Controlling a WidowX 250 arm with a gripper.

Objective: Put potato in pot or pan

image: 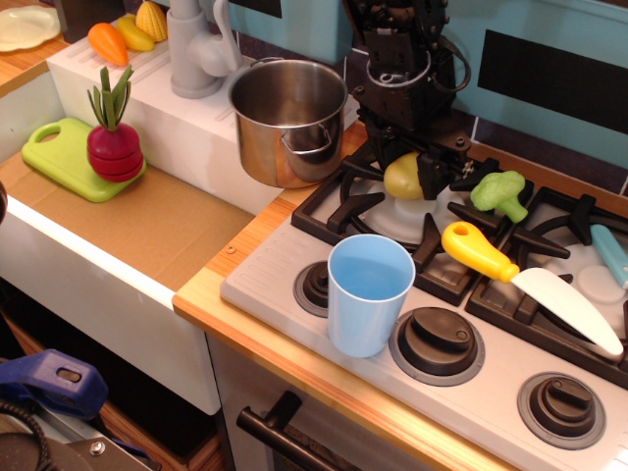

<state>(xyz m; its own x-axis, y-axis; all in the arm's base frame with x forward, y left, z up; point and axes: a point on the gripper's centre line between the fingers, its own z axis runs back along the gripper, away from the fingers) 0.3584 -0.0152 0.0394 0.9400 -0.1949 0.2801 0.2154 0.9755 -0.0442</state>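
the potato (pixel 401 177) sits in the gripper (pixel 412 175), fingers closed on it, just above the left burner grate (pixel 373 211), long axis roughly level. the pot (pixel 288 120) stands left on the white counter; broccoli (pixel 498 191) and yellow-handled knife (pixel 525 280) lie right, blue cup (pixel 369 293) in front.

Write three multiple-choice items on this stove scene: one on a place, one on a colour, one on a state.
1. Where is the potato?
A. in the pot
B. over the left rear burner
C. in the sink

2. What colour is the cup?
A. red
B. green
C. light blue

3. What is in the pot?
A. nothing visible
B. broccoli
C. a knife

Key: 1 B, the gripper has it above the burner grate; 2 C, its plastic is pale blue; 3 A, only bare steel shows inside.
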